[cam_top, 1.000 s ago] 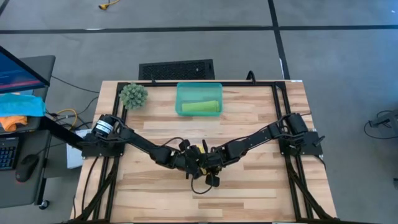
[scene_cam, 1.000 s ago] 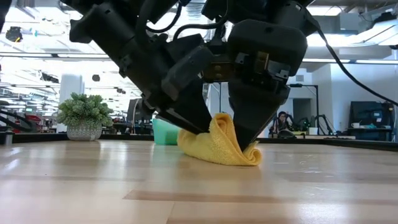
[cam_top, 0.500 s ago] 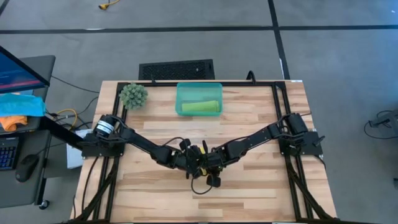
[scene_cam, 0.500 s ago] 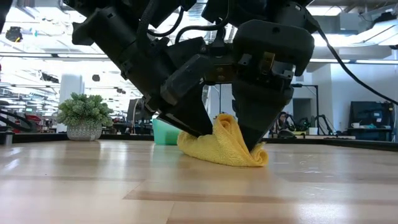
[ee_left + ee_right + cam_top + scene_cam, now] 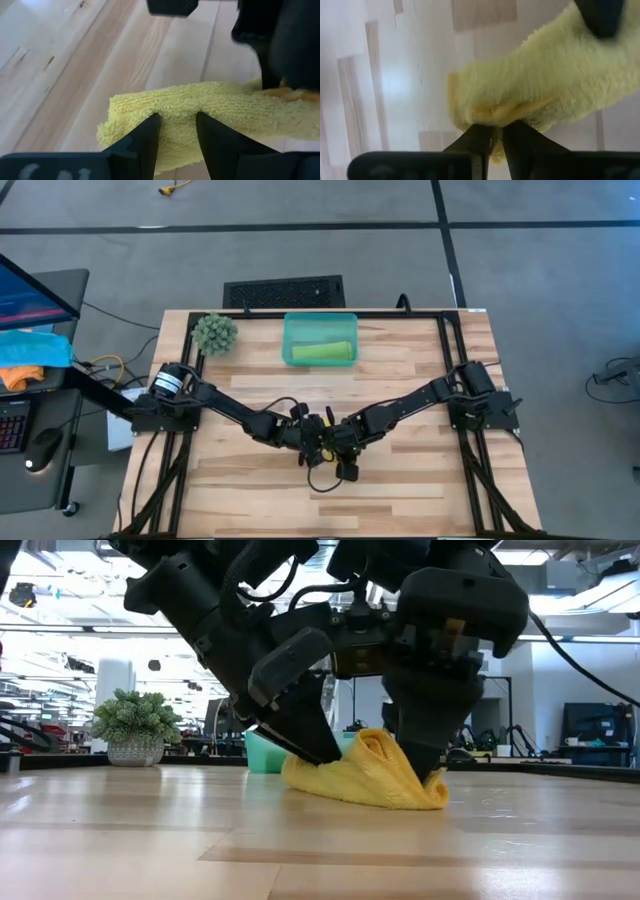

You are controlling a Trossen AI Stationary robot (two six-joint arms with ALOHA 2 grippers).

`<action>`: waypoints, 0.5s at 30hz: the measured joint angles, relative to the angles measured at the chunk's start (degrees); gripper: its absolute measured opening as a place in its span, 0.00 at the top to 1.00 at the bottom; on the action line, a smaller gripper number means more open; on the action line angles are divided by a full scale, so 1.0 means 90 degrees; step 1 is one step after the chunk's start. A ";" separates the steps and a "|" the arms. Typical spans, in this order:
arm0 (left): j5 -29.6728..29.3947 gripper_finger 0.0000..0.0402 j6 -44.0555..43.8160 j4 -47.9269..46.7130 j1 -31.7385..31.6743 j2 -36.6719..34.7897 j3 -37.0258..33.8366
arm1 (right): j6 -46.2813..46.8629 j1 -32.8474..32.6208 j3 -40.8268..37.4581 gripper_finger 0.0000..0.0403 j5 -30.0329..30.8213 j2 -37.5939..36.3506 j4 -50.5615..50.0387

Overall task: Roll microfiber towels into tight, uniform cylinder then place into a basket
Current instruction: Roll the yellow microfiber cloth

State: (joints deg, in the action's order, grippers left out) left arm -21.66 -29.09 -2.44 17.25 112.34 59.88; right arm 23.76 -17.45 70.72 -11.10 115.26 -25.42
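Rolling yellow towel (image 5: 365, 775) mid-surface (image 5: 400, 490). Left claw (image 5: 177, 131) part open over towel edge; right claw (image 5: 497, 137) narrow on fold. Keep roll tight, tuck evenly before basket (image 5: 320, 322).

High view: yellow towel (image 5: 326, 423) mostly hidden under both grippers, only a sliver shows; the cloth in the basket (image 5: 320, 340) is too small to tell if it's rolled. Low view: basket mostly blocked behind the left arm and towel, arms cut off at the top edge. Right wrist view: towel blurred, running off the edge.
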 joint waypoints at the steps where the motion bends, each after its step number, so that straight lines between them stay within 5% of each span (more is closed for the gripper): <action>1: 0.0027 0.68 0.0001 -0.0027 -0.0002 0.0001 -0.0006 | -0.0018 -0.0003 -0.0002 0.82 0.0014 -0.0004 -0.0044; 15: 0.0148 0.68 0.0103 -0.0253 -0.0218 0.0021 -0.0017 | -0.0216 -0.0063 -0.0056 0.82 0.0194 -0.0457 -0.0402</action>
State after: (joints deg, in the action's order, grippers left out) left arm -20.34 -28.16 -4.71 15.28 112.53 59.72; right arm 21.82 -18.02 70.22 -9.36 111.15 -29.04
